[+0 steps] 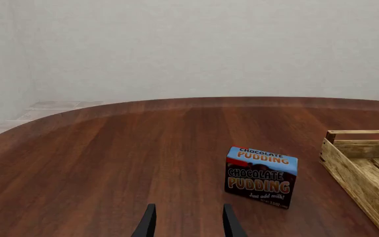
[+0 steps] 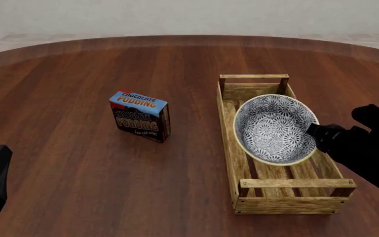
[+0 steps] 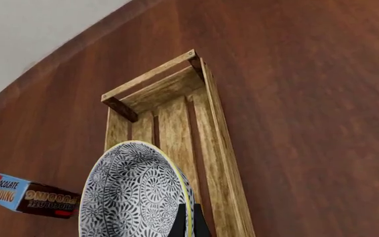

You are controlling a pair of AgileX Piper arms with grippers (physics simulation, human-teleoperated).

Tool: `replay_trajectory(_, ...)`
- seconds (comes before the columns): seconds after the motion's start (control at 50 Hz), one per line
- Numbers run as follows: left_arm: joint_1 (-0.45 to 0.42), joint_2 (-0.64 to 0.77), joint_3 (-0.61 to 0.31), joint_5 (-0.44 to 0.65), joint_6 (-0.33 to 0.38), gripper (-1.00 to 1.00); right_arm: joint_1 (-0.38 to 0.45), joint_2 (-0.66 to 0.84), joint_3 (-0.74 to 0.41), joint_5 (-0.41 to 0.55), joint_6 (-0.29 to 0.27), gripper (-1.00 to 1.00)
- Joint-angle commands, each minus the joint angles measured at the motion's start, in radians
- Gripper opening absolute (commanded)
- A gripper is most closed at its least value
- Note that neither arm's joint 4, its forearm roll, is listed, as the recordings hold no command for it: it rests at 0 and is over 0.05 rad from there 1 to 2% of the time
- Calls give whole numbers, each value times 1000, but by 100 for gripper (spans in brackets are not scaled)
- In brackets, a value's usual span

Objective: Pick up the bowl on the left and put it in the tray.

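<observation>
Bowl – invisible from left wrist

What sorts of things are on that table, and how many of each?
Bowl, blue-grey and white pattern, held tilted over the crate by the right gripper: 1
Wooden slatted tray: 1
Chocolate pudding box: 1
Total: 3 things

Bare table at left, pudding box mid-table, tray right
</observation>
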Motion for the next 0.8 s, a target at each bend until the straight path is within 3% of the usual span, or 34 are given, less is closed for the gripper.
replay_trajectory(0.02,0,0,0,0,0,100,4,4,-1,-10,1,-100)
replay_trajectory(0.8,0,0,0,0,0,100,13,31,-8,-33,-22,-100)
